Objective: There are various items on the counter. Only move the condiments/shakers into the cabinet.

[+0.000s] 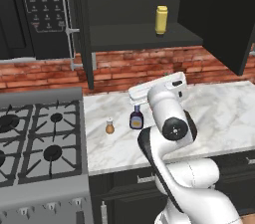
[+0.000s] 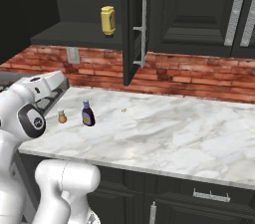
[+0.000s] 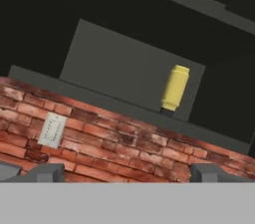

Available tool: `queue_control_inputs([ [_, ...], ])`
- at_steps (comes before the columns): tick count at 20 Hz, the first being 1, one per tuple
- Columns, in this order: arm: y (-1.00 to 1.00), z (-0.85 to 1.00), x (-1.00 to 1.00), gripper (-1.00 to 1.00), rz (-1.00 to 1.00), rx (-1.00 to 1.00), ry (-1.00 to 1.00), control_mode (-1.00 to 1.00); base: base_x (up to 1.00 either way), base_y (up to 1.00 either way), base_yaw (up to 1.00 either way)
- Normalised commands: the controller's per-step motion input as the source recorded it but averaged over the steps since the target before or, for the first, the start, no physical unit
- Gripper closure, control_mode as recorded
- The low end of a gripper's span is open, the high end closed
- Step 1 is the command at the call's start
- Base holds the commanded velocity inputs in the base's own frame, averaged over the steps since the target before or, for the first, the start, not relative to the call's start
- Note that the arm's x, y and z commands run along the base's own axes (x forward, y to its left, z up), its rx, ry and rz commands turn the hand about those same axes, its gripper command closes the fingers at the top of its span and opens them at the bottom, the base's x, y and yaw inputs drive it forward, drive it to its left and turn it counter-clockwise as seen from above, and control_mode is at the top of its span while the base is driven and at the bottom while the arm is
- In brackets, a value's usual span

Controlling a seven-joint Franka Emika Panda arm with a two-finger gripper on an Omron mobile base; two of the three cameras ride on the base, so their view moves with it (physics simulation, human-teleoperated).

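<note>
A dark kitchen with a red brick backsplash [image 2: 199, 76]; the marble counter [image 1: 219, 113] runs beneath the open cabinet [image 1: 144, 36], which serves as the landmark here. On the cabinet's shelf stands the yellow squeeze bottle [image 1: 161, 19], upright, toward the right of the opening; below the cabinet and forward on the counter stand the sauce bottle [image 1: 136, 118] and, just left of it, the small shaker [image 1: 109, 127], near each other but apart; a tiny orange speck [image 2: 124, 110] lies farther right, under the cabinet door [image 2: 130, 29]. The gripper [image 3: 127, 170] is empty, tips spread wide, aimed up at the shelf from below the cabinet. Two items look left to move. Likely trouble: in reaching for one container the fingers could tip its close neighbour; a lift toward the shelf might clip the shelf edge or the yellow bottle. The stove [image 1: 40, 143] bounds the counter left of the cabinet; rightward the marble lies open.
</note>
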Motion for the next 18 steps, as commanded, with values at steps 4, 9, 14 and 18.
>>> queue_control_inputs([
  [4,-0.02,0.00,0.00,-1.00,0.00,0.01,0.03,-1.00,0.00,0.00,0.00],
  [9,-0.64,-0.04,0.16,-1.00,-0.07,0.27,0.55,-1.00,0.00,0.00,0.00],
  [14,-0.88,-0.38,0.16,-1.00,0.03,0.30,0.58,-1.00,0.00,0.00,0.00],
  [18,-0.49,-0.34,-0.09,-1.00,0.06,0.18,0.26,-1.00,0.00,0.00,0.00],
])
